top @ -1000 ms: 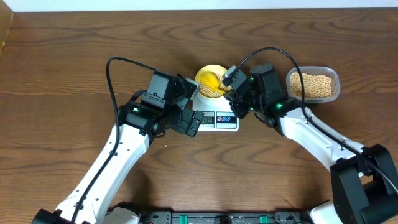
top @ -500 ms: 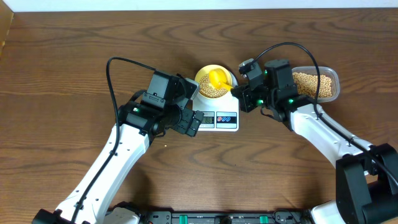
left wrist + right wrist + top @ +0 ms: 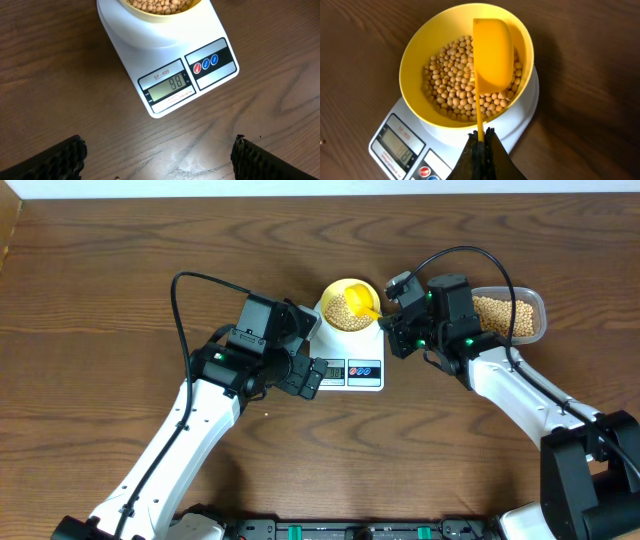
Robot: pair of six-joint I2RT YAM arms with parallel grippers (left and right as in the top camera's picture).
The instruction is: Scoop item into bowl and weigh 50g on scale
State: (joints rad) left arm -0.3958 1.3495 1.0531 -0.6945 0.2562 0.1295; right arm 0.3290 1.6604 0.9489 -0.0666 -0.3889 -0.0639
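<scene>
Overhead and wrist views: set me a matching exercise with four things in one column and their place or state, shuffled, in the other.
Things:
1. bowl
2. scoop
3. clear tub
4. left gripper

Places or states:
A. open, holding nothing, to the left of the display
B. sits on the scale
C. to the right of the scale, partly hidden by the right arm
D. handle clamped in the right gripper, cup over the bowl

Pairs: 1-B, 2-D, 3-C, 4-A

Left arm (image 3: 195, 425) and right arm (image 3: 515, 392): white link shells, black joint housings, looping black cables (image 3: 176, 305), small green lights (image 3: 465, 341).
</scene>
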